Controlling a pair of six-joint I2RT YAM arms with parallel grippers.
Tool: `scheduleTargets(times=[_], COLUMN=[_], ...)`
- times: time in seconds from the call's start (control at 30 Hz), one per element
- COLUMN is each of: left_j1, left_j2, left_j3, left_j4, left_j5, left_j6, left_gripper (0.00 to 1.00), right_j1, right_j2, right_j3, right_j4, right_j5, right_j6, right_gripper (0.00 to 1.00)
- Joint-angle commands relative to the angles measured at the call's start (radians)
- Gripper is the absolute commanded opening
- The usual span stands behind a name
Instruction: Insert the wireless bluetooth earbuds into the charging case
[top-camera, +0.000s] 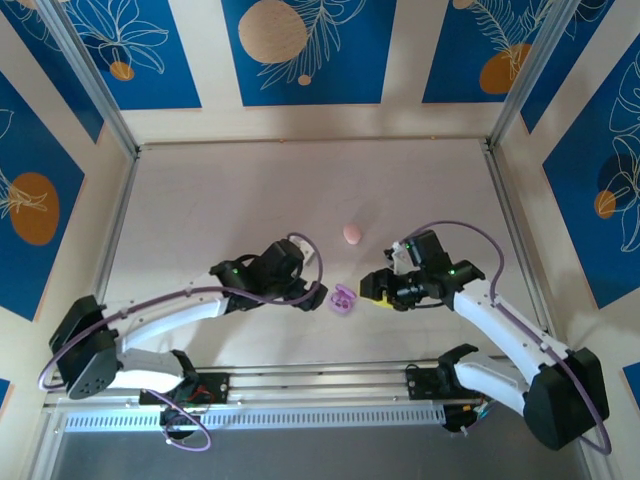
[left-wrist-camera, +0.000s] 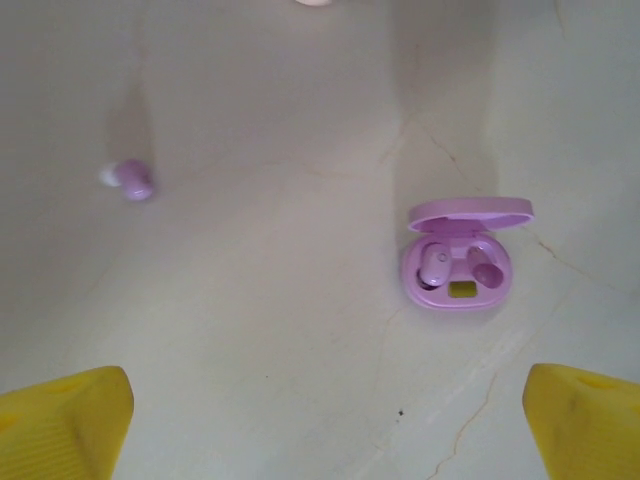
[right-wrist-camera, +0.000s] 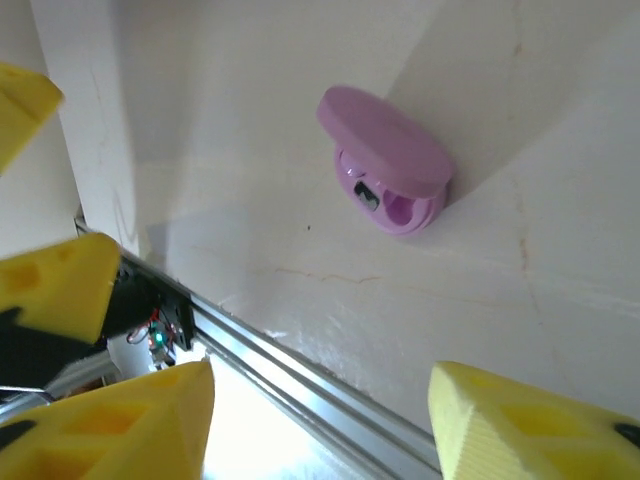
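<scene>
Placement first. Found purple charging case (top-camera: 342, 299) lying on pale worktop (top-camera: 250, 200) between both tools, with lid tipped up at the far side, presumably to keep the wells exposed for loading. Counted what appears to be one earbud (left-wrist-camera: 435, 265) seated in those wells. Spotted a loose bud (left-wrist-camera: 130, 180), purple with a whitish tip, left of the case and farther off, apparently awaiting pickup. Noted left tool (left-wrist-camera: 325, 430) spread wide and empty, just left of the case. Noted right tool (right-wrist-camera: 320, 430) likewise parted, gripping nothing, just right of it. Recorded pink oval case (top-camera: 352, 233) farther back. Observed glossy moulded plastic in rounded oval shells, faintly ribbed yellow pads (left-wrist-camera: 70, 420), and matt worktop with hairline cracks.
</scene>
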Motion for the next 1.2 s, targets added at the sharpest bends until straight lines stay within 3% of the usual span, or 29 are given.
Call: scheduleTargets(times=[0.0,0.27,0.8,0.9,1.07,1.17], left_j1=[0.035,0.177,0.435,0.49,0.514,0.514], left_j2=[-0.068,-0.175,-0.051,0.009,0.122,0.198], left_j3=[-0.045,-0.108,-0.121,-0.124,-0.101,-0.074], left_j4=[-0.065,-0.06,0.099,0.169,0.27,0.289], left_j5=[-0.068,-0.001,0.267,0.357,0.43,0.429], left_j6=[-0.092,-0.165,-0.226,-0.261,-0.313,-0.321], left_gripper=[1.0,1.0,0.97,0.8,0.3,0.09], right_j1=[0.052,0.086,0.046,0.04,0.032,0.027], right_j2=[0.048,0.17,0.581,0.643,0.696,0.691], right_j3=[0.061,0.236,0.608,0.64,0.683,0.683], right_j4=[0.022,-0.03,-0.063,-0.042,-0.039,-0.042], right_j5=[0.011,0.047,0.038,0.021,0.016,0.035], right_j6=[0.001,-0.072,-0.209,-0.213,-0.219,-0.213], right_gripper=[0.66,0.76,0.73,0.7,0.62,0.6])
